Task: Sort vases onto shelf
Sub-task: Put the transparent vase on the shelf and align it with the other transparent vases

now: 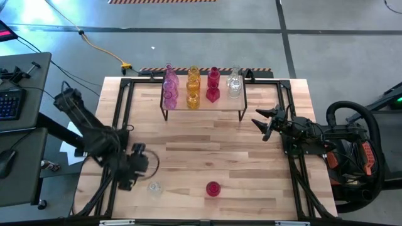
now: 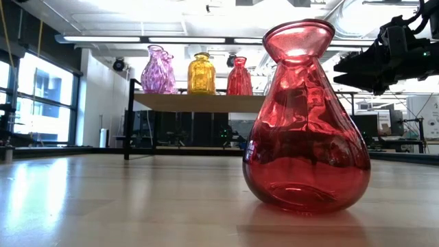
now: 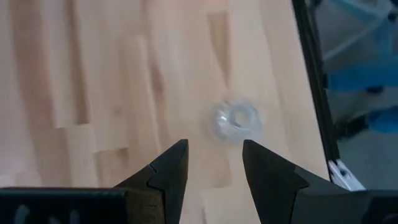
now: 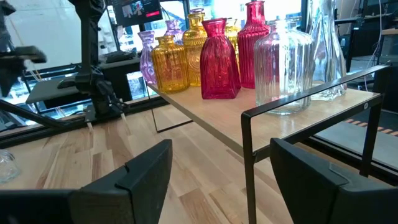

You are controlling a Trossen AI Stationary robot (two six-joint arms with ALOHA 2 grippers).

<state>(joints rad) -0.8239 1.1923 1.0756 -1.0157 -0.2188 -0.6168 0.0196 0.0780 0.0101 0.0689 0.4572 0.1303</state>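
Note:
Several vases in pink, amber, red and clear glass stand on the shelf at the table's far middle, also seen in the low view and the right wrist view. A red vase stands upright on the table near the front edge. To its left stands a small clear vase. My left gripper hovers open just left of the clear vase, pointing steeply down, touching nothing. My right gripper waits open and level, right of the shelf.
Black frame rails run along the table's left and right sides. Bare wooden tabletop lies between the shelf and the two standing vases. A desk with a keyboard stands off the table's left.

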